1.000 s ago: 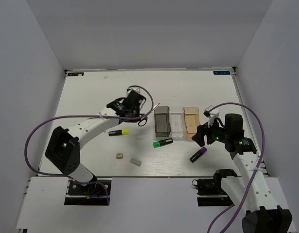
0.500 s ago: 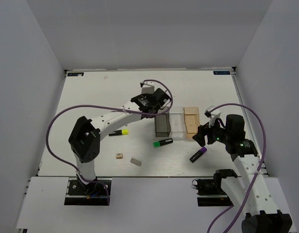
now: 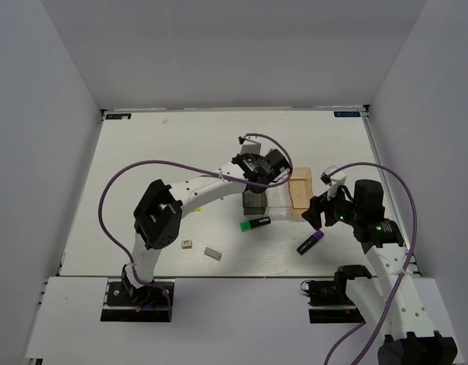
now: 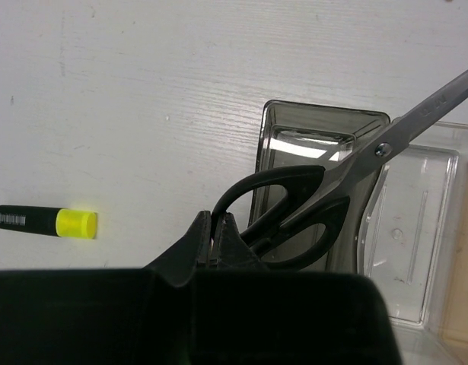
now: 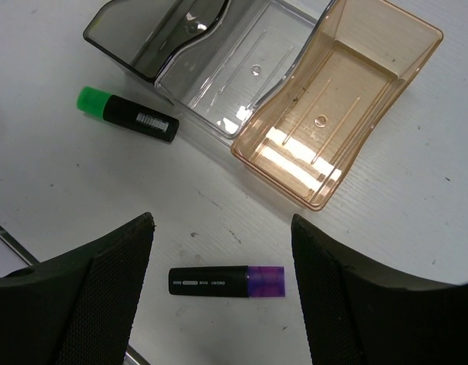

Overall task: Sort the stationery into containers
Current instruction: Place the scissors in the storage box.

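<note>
Your left pincer (image 4: 216,228) is clamped together on the scissors (image 4: 310,205), and it holds them by the rim of one black handle ring only. The rest of the scissors reaches forward and to the right of the pincer. The handles hang above the dark grey bin (image 4: 325,114), and the blades pass over the clear bin (image 4: 424,228) beside it.

I judge the scissors to be stiff and rather light. A grip so thin on one ring lets them turn around the pincer, so move slowly. The blades look long against the narrow bin, and they may catch on a wall or rest on the rim. The handle ring is a good place to hold, because the steel blades are smooth and would slip.

Your right pincer (image 5: 222,228) stands wide apart and holds nothing. The purple highlighter (image 5: 227,281) lies on the tabletop (image 5: 416,228) directly under it, between the two fingers, not touched. This one should be light, hard and smooth, and it can roll. Take it across the middle of the black body.

The tan bin (image 5: 348,114) is just ahead of this pincer. The green highlighter (image 5: 127,114) is ahead and to the left. The yellow highlighter (image 4: 45,220) lies well apart, left of the left pincer.
</note>
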You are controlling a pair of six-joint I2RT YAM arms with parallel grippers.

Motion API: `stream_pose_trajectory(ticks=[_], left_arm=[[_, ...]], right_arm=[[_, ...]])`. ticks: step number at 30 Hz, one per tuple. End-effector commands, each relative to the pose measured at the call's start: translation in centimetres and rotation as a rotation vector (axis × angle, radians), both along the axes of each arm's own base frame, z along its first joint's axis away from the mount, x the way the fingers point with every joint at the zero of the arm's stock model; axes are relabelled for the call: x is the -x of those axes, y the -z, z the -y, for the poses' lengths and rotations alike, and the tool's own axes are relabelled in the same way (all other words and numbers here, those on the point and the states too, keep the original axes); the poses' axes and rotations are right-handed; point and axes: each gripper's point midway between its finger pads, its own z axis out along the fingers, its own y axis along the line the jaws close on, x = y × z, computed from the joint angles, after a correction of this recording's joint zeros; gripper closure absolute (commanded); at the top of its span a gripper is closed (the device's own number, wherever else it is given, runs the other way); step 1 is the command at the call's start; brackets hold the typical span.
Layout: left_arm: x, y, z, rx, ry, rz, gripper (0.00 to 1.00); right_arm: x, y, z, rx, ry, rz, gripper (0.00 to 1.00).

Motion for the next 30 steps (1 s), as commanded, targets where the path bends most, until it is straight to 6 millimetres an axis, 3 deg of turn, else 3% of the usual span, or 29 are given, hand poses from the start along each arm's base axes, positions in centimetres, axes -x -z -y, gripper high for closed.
stream_pose_trajectory(ticks=[1, 9, 30], left_arm=[[-0.5, -1.7, -0.3, 0.010, -0.045, 0.064, 1.00], [0.2, 0.2, -0.8, 0.002, -0.072, 0.038, 1.00], [0.7, 2.6, 1.3, 0.015, -0.040, -0.014, 0.98]], right_arm=[[-0.5, -1.4, 0.0, 0.001, 0.004, 0.046, 0.25], [-0.4, -1.4, 0.0, 0.002, 0.004, 0.047, 0.25], [-0.5, -1.6, 0.1, 0.003, 0.006, 0.054, 0.25]])
